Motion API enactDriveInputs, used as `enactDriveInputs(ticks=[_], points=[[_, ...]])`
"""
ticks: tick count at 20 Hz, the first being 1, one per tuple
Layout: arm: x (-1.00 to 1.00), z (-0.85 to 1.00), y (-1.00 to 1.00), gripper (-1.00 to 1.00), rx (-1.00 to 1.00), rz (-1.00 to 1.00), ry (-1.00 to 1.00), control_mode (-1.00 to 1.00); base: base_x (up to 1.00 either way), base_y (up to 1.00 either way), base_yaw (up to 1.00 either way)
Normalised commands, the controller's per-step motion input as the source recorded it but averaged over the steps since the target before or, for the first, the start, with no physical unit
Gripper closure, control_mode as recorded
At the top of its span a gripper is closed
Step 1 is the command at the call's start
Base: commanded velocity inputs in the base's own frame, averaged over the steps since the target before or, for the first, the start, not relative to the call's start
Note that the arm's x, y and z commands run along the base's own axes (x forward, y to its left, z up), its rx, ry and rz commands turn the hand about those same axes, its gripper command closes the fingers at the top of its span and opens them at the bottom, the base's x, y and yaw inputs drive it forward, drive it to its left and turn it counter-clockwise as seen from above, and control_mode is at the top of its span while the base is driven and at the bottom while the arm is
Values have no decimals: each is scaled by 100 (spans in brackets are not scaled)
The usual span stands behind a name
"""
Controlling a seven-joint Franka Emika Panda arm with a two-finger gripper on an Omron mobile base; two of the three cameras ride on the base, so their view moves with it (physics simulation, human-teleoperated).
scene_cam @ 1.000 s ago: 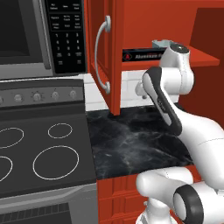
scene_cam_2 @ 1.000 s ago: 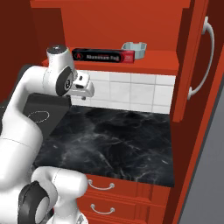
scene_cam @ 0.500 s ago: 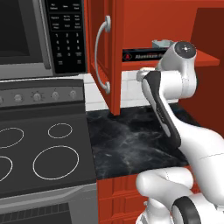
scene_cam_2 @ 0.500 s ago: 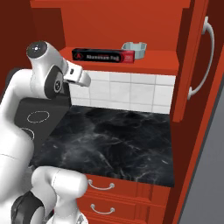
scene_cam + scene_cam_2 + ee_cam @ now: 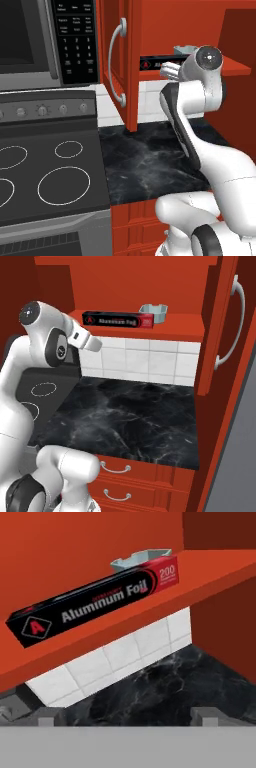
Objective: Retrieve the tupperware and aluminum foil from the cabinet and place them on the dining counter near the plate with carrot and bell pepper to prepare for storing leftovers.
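Foil box awaited on cabinet shelf
Pincer is spread below it; it should be raised level and centred on the box before being closed.

"Aluminum Foil", "200" on foil box

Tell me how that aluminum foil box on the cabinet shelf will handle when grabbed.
The aluminum foil box looks long and slim, so probably stiff and light. Gripped near one end it may swing; mid-length seems safer. Flat sides suggest it won't roll.

tupperware mostly behind aluminum foil
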Motion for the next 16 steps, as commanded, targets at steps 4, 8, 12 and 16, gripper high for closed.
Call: enactDriveInputs(ticks=[4, 8, 12, 16], points=[[1, 34, -16, -100, 32, -22, 0, -100, 0, 0, 0], [0, 33, -9, -100, 36, -19, 0, -100, 0, 0, 0], [0, 27, -32, -100, 49, -8, 1, -100, 0, 0, 0], [0, -1, -4, -100, 54, -1, 0, -100, 0, 0, 0]])
